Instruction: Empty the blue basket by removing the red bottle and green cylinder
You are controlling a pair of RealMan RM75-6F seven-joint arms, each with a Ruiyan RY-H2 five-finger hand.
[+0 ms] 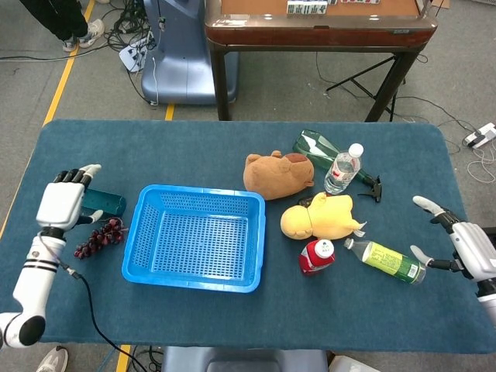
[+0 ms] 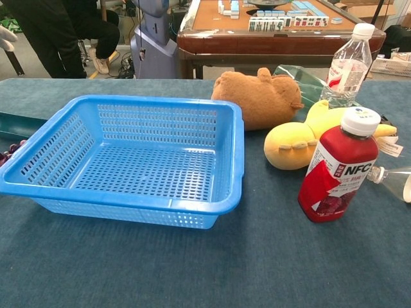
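Note:
The blue basket stands empty at the table's middle. The red bottle, white-capped, stands upright on the cloth just right of the basket. The dark green cylinder lies on its side on the cloth left of the basket. My left hand hovers just left of the cylinder with fingers spread, holding nothing. My right hand is at the table's right edge, fingers apart and empty, near a lying bottle.
Dark grapes lie below the cylinder. Right of the basket are a brown plush, a yellow plush, an upright water bottle, a lying green glass bottle and a lying green-label bottle. A wooden game table stands behind.

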